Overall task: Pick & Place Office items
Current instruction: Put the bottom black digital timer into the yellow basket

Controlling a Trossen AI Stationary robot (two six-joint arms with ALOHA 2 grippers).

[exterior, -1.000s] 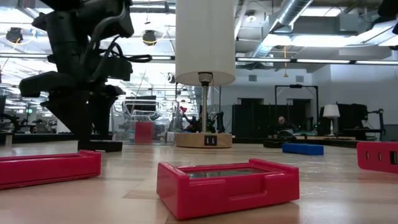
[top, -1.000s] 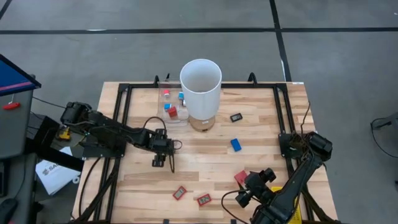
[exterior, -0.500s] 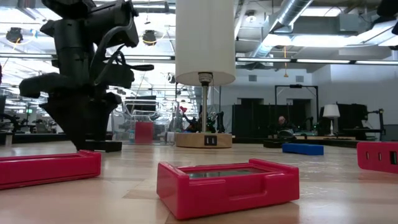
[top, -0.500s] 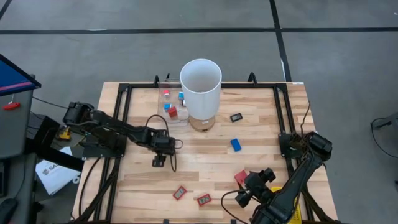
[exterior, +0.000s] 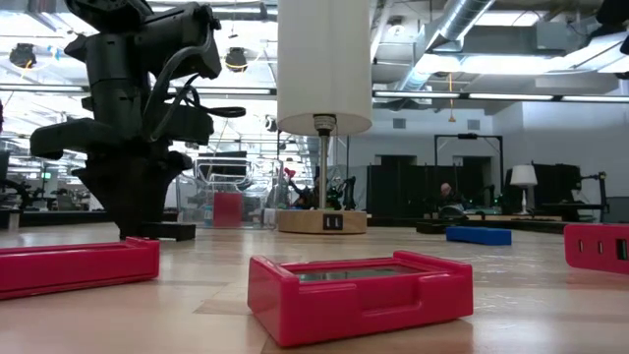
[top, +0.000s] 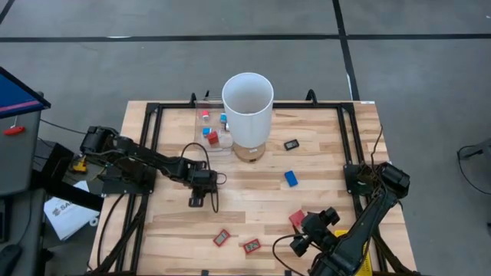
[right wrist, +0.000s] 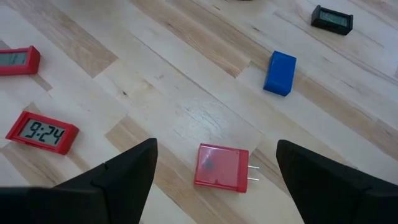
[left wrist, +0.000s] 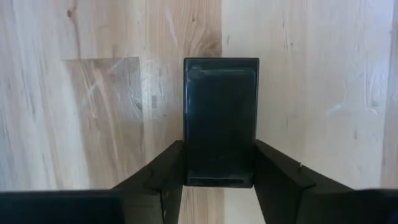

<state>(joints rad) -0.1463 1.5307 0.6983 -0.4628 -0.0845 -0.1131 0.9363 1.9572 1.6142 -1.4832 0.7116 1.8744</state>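
Left gripper (top: 197, 201) low on the table (top: 253, 192), fingers (left wrist: 165, 174) closed onto a black flat piece (left wrist: 221, 121) lying on the wood, left of centre. Two red clocks (right wrist: 42, 132) near the front edge; one display reads 9:24. White cylinder (top: 248, 107) at back centre, small pieces (top: 212, 138) beside it. Blue block (top: 291, 178), black clock (top: 291, 144) and red plug block (right wrist: 221, 167) lie right of centre. Right gripper (right wrist: 214, 171) hovers above that plug block, fingers spread wide, empty. Light wood planks; grey floor, open workshop room behind.
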